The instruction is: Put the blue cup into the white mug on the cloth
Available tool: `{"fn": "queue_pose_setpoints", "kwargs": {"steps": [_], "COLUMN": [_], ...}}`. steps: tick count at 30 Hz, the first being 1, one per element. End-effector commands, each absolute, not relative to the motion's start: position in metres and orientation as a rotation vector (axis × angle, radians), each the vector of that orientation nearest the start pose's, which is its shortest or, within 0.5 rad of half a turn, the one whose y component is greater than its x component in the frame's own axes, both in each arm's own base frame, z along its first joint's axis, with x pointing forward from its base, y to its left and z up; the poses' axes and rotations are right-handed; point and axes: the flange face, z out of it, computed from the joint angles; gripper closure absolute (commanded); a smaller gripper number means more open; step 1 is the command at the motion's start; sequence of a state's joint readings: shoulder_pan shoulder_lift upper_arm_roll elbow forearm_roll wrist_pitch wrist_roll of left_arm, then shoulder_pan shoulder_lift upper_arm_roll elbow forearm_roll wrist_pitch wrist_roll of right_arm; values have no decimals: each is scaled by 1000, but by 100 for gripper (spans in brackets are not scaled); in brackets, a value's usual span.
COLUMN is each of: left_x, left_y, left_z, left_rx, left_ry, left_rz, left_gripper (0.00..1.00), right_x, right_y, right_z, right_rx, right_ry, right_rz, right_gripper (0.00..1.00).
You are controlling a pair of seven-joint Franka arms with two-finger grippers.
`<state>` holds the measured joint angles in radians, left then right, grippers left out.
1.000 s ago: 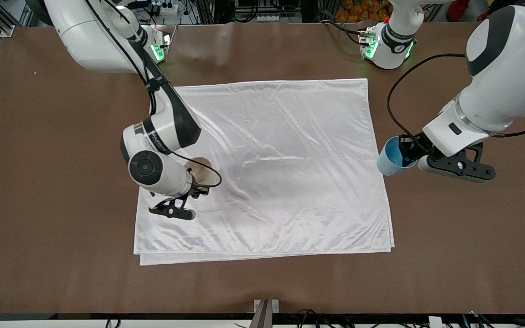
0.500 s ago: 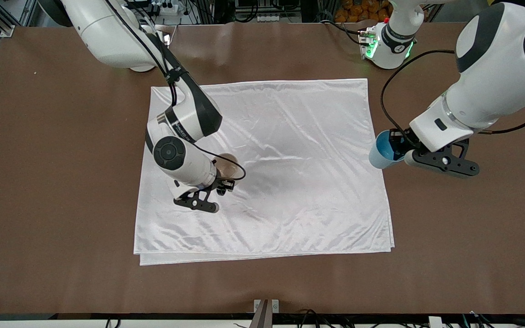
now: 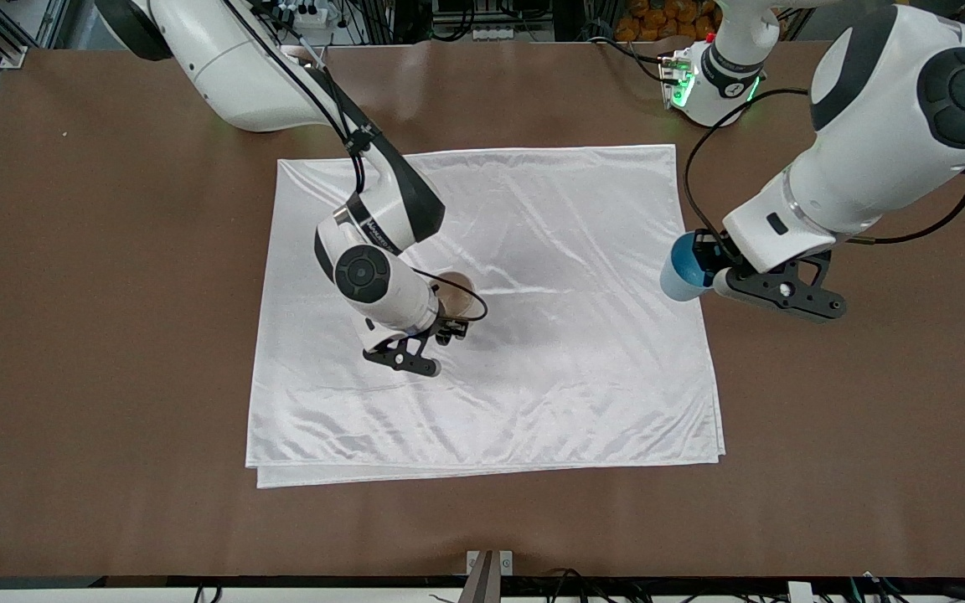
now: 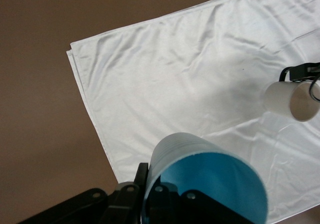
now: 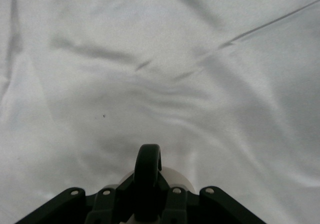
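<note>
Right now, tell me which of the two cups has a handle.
The white mug, held by the right tool over the cloth: it has a black loop handle. The blue cup in the left tool has none.

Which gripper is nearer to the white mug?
Right. The right gripper is shut on the white mug, over the cloth. The left gripper, shut on the blue cup, is over the cloth's edge.

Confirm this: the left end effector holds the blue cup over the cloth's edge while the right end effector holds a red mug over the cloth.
Wrong colour. The right end effector holds the white mug, as the left wrist view shows. The left end effector does hold the blue cup over the cloth edge.
</note>
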<state>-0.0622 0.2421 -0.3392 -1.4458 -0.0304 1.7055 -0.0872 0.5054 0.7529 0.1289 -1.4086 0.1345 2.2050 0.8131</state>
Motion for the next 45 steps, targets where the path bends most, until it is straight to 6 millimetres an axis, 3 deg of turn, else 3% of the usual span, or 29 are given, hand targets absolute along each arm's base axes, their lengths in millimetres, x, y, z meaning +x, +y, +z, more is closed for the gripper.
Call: {"fn": "queue_pose_setpoints", "kwargs": {"steps": [1,7,9,11,15,17,18,29,39,45], "left_x": [584,589,583,577,567,557,554,536,522,508], "left_y": [-249,-255,-270,-282,-309,-331,-340,-429,-474,-505], "left_z": [553,536,534,533,523,519,517,482,442,411], "left_rx": [-3181,-3191,-3188,-3187,-3195,-3199,-3202,-3241,-3263,-3247], "left_ry": [527,496,491,476,425,386,363,215,115,111], "left_rz": [19,67,73,80,117,125,129,147,159,109], "left_gripper": [100,100,100,100,100,100,100,100,100,100], "right_x": [600,598,598,598,598,599,598,612,655,667], "right_y": [437,440,440,440,439,438,439,423,354,317], "right_z": [237,223,222,222,221,221,222,235,242,245], "right_rx": [-2893,-2891,-2893,-2893,-2897,-2901,-2903,-2899,-2934,-2975], "right_ry": [493,493,494,494,488,484,479,506,527,487], "right_rz": [129,121,125,125,123,118,114,99,38,86], "right_gripper": [100,100,100,92,49,3,0,0,0,0]}}
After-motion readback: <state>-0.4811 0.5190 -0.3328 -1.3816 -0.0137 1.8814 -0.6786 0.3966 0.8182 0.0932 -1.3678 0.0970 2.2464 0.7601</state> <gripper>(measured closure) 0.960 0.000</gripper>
